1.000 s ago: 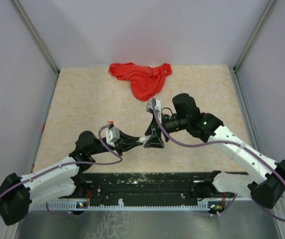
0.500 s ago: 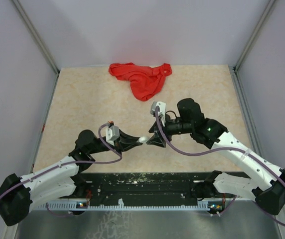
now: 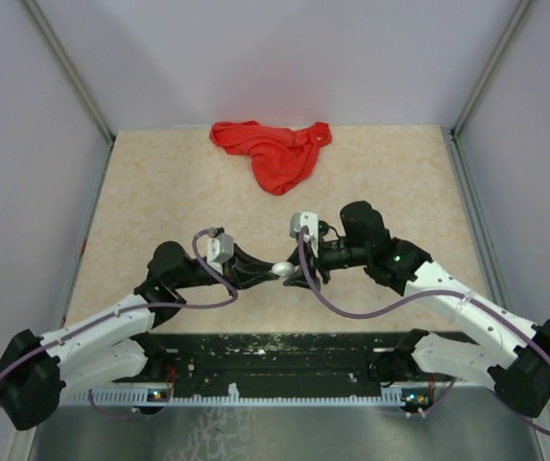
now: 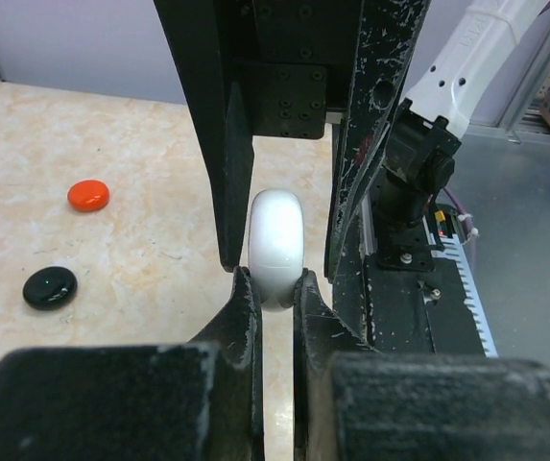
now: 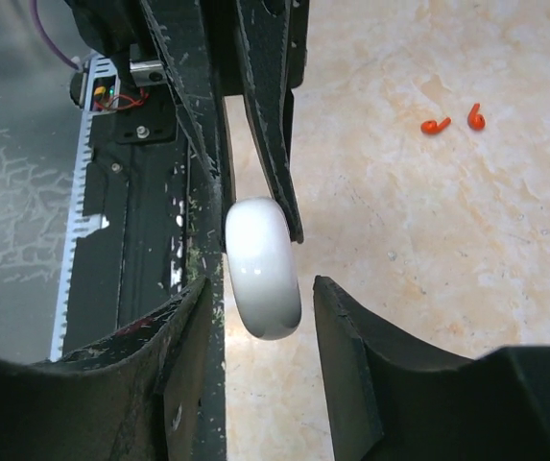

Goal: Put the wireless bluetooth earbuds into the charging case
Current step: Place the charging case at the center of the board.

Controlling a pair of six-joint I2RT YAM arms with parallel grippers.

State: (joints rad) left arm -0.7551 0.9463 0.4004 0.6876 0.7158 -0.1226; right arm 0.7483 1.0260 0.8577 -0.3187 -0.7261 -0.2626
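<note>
White plastic sits mid-frame in the top view: the white case, pinched edge-on in the left gripper above the table, presented, I'd guess, for the right gripper to grasp. The left wrist view shows those fingers clamping its rim, a red case and black case lying at left. From the right wrist, the jaws stand apart astride it, not gripping, with two red earbuds on the table at upper right.
</note>
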